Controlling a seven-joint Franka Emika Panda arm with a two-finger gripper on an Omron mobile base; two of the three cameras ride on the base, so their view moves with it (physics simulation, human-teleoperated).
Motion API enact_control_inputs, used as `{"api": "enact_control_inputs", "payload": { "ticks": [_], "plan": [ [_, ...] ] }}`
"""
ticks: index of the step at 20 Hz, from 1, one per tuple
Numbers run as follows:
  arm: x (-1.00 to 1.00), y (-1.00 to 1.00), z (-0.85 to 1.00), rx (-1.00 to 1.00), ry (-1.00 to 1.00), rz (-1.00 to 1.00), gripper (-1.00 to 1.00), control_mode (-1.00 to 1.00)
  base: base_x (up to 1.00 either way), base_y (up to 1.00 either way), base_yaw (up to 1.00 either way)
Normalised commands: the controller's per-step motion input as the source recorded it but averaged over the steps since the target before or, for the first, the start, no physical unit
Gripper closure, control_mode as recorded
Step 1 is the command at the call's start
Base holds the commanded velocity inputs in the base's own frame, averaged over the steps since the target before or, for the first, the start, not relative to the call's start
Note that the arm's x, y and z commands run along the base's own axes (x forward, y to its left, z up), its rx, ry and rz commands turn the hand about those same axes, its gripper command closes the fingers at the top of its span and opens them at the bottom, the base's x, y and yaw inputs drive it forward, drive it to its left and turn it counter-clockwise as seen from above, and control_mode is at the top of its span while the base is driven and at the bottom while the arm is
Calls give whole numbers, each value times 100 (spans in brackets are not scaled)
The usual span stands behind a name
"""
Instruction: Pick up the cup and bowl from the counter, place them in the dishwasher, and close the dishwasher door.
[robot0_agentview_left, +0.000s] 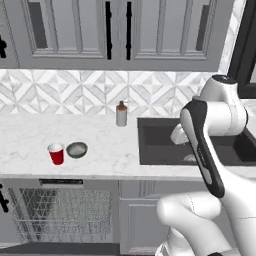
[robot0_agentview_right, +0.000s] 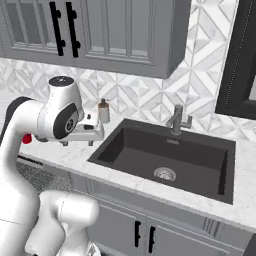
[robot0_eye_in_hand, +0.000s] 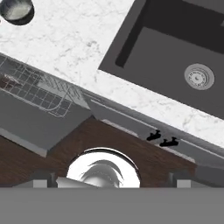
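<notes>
The red cup stands upright on the white marble counter, and the grey bowl sits just to its right, nearly touching. Below them the dishwasher is open, its wire rack pulled out over the lowered dishwasher door. My gripper hangs open and empty over the floor in front of the counter, between the bowl and the sink, well right of both objects. In the hand view the bowl lies at the top left and the rack at the left. A sliver of the cup peeks out behind my arm.
A black sink with a faucet is set into the counter on the right. A tan-and-white soap dispenser stands at the back by the tiled wall. Grey upper cabinets hang overhead. Wooden floor lies below.
</notes>
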Motion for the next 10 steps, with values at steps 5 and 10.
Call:
{"api": "enact_control_inputs", "payload": {
  "ticks": [5,10],
  "plan": [
    [0,0,0,0,0,0,-100,100,0,-25,72],
    [0,0,0,0,0,0,-100,100,12,0,61]
  ]
}}
